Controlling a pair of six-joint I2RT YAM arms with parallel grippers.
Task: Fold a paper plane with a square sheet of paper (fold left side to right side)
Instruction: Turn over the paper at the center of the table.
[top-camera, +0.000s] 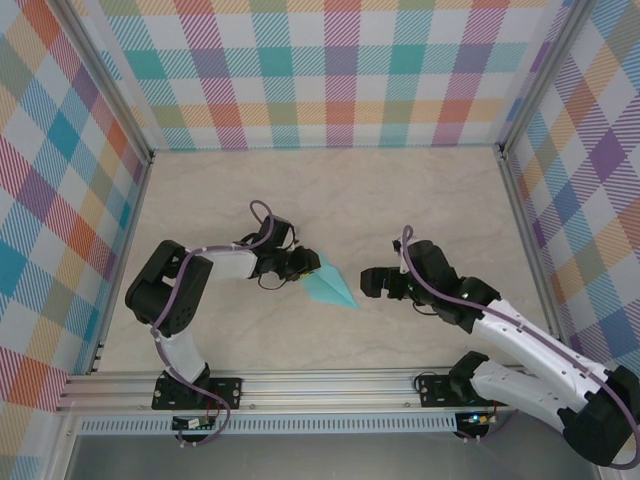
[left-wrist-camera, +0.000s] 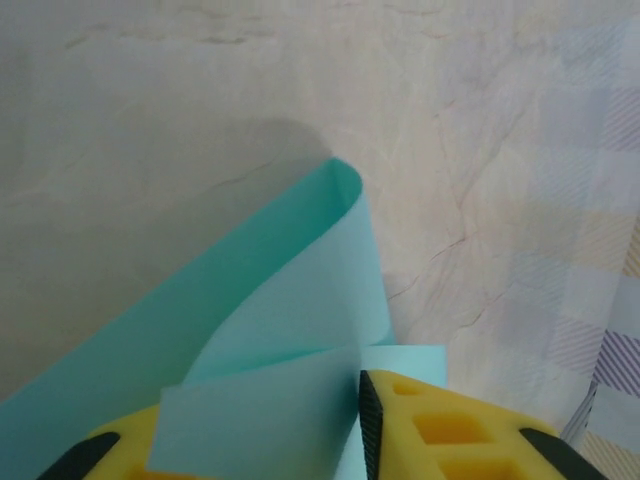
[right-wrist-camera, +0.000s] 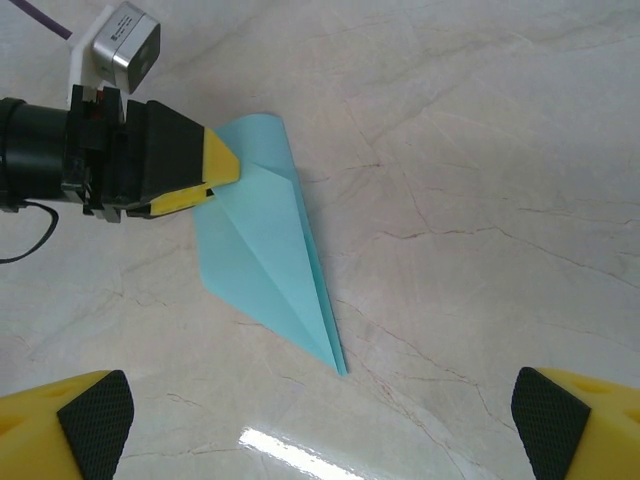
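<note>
Three checked walls (top-camera: 340, 70) close in the pale marbled table (top-camera: 420, 200), and a metal rail (top-camera: 330, 390) runs along its near edge. The right arm (top-camera: 520, 340) is cut off at the lower right corner of the overhead view. The left arm (top-camera: 175, 300) bends in from the left with a purple cable (top-camera: 262, 215) looped over it.

The teal paper (top-camera: 330, 288) lies near the middle of the table, between the two hands, folded into a long pointed shape. From above, its broad end is hidden under the left gripper (top-camera: 303, 265). The right wrist camera shows the whole outline, the fold lines and the sharp tip pointing toward that camera. The left wrist camera shows what neither of those does: a flap curling up off the table. There the lower edge of the frame cuts the paper off, and the tip is out of sight.

The left gripper's yellow fingers (left-wrist-camera: 440, 430) stand a little apart with the curled flap between them. Whether either one presses on the paper I cannot tell. The right gripper (top-camera: 372, 282) hovers well above the table without touching the paper, its jaws spread wide and holding nothing.
</note>
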